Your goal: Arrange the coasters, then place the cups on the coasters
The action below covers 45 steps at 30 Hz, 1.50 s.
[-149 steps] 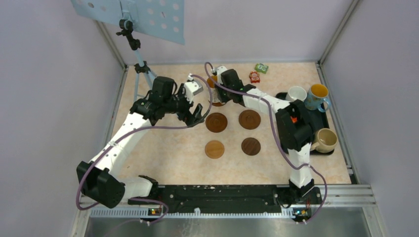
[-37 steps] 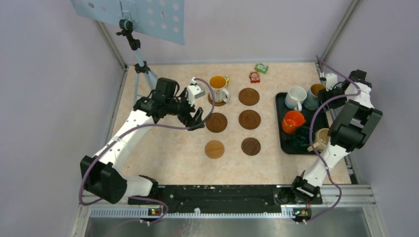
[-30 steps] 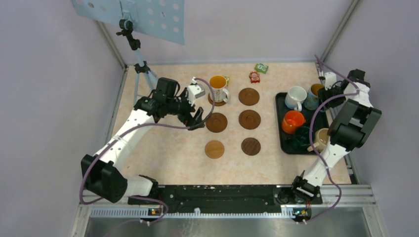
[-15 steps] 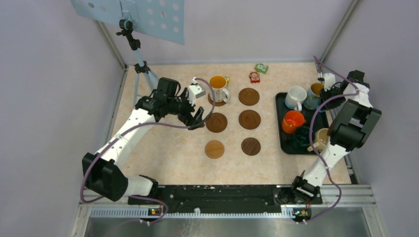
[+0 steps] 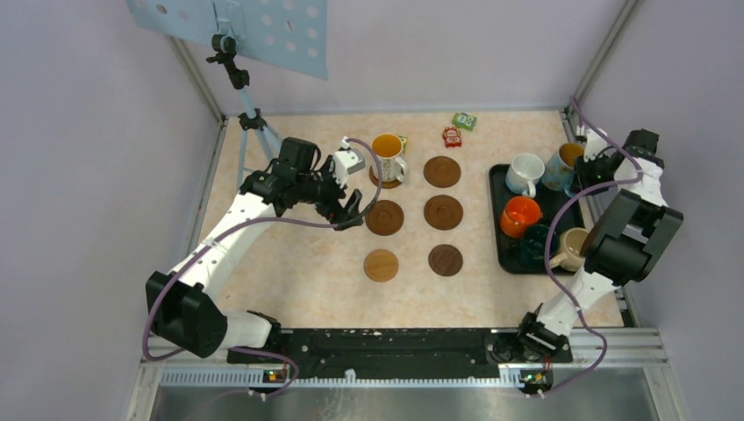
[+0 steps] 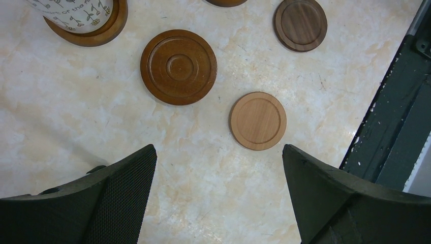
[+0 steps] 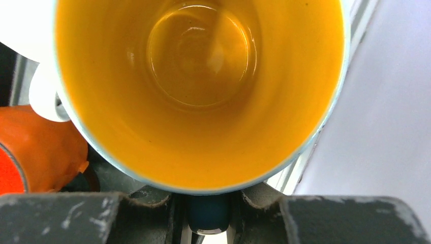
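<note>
Gripping the light blue mug (image 7: 198, 91) by its handle w/ my right pincer (image 7: 206, 218), jaws closed on it, at the tray's (image 5: 494, 210) far-right corner; handle hold = upright lift, I reckon. Left pincer (image 6: 216, 152) hangs wide open above free coasters (image 6: 179, 67).

On the black tray (image 5: 502, 254) the mugs (image 5: 519, 215) stand packed close, the light blue mug (image 5: 561, 168) just beside the white mug (image 5: 526, 168) and the side wall (image 5: 649, 88), but the bare coasters (image 5: 443, 211) lie flat with open table (image 5: 412, 289) between them, where only the patterned mug (image 5: 387, 156) stands tall.
</note>
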Tool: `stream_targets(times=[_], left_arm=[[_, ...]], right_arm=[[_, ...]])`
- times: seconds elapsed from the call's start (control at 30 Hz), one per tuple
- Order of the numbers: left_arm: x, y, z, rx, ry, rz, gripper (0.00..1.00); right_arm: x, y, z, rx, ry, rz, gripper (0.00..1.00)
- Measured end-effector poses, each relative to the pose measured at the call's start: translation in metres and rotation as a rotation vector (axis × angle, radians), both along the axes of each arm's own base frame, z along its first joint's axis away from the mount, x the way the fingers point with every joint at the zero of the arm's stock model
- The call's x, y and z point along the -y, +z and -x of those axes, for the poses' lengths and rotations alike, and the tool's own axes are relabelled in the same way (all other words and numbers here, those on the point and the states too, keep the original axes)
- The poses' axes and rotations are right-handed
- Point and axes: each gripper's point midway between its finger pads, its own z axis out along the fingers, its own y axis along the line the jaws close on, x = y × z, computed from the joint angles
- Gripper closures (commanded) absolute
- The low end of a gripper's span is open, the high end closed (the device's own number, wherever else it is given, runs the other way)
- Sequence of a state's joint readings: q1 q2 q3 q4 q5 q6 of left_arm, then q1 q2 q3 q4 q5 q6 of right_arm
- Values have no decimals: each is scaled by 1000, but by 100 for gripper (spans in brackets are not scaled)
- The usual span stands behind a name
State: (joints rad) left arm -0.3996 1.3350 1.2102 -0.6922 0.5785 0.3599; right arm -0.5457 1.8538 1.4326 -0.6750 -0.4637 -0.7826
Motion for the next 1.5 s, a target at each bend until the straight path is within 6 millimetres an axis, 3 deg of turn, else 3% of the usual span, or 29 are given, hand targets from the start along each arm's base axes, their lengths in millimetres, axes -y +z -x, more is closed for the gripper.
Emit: stream_targets(times=[0.27, 0.47, 0.6, 0.8, 0.97, 1.1, 1.27, 1.5], left_arm=[[0, 1, 0, 2, 0, 1, 1], [1, 1, 1, 1, -4, 4, 1], [1, 1, 1, 0, -7, 6, 1], [3, 0, 8, -13, -38, 13, 1], [5, -1, 19, -37, -94, 26, 1], [5, -2, 25, -58, -112, 29, 1], [5, -3, 27, -67, -117, 30, 1], [6, -3, 28, -71, -120, 32, 1]], right_arm=[[-4, 48, -11, 104, -12, -12, 100], [-17, 94, -30, 168, -5, -22, 100], [-55, 120, -45, 213, 44, -16, 100], [-152, 142, -65, 240, 182, -32, 100], [-221, 136, -66, 208, 265, -35, 100], [-258, 121, -70, 169, 283, -40, 100], [-276, 92, -77, 114, 252, -28, 100], [-284, 56, -77, 69, 211, -5, 100]])
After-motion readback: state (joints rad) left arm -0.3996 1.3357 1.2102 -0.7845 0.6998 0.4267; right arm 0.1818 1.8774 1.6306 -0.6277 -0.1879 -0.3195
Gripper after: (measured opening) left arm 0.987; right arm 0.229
